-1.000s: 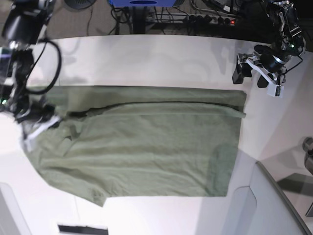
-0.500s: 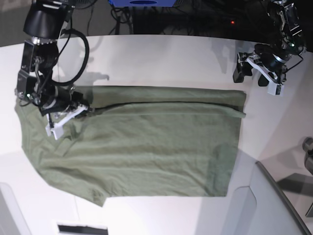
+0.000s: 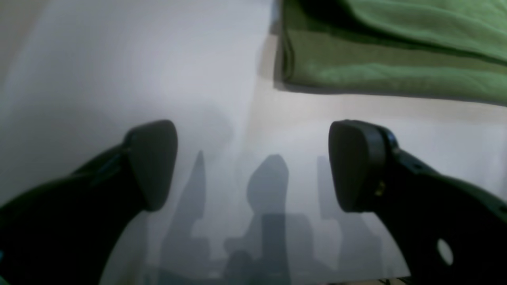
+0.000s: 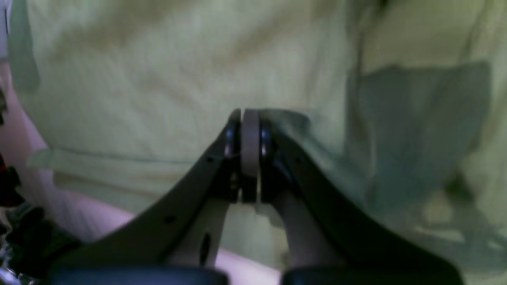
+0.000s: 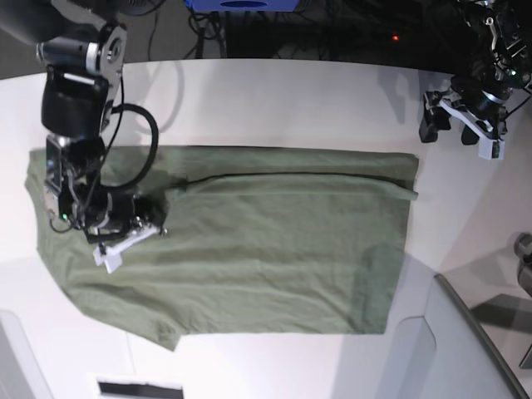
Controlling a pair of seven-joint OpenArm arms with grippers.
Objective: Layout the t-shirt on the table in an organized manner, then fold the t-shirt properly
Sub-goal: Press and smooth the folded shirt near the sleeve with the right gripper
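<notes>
Right gripper (image 5: 137, 231) pinched closed over the left end of the t-shirt (image 5: 249, 241), maybe nipping cloth, blurry. Left gripper (image 5: 461, 133) spread wide, upper right, off the shirt lying lengthwise across.

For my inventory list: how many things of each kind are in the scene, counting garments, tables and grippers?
Garments: 1, the t-shirt
Tables: 1, the table
Grippers: 2, the left gripper and the right gripper
Total: 4
</notes>
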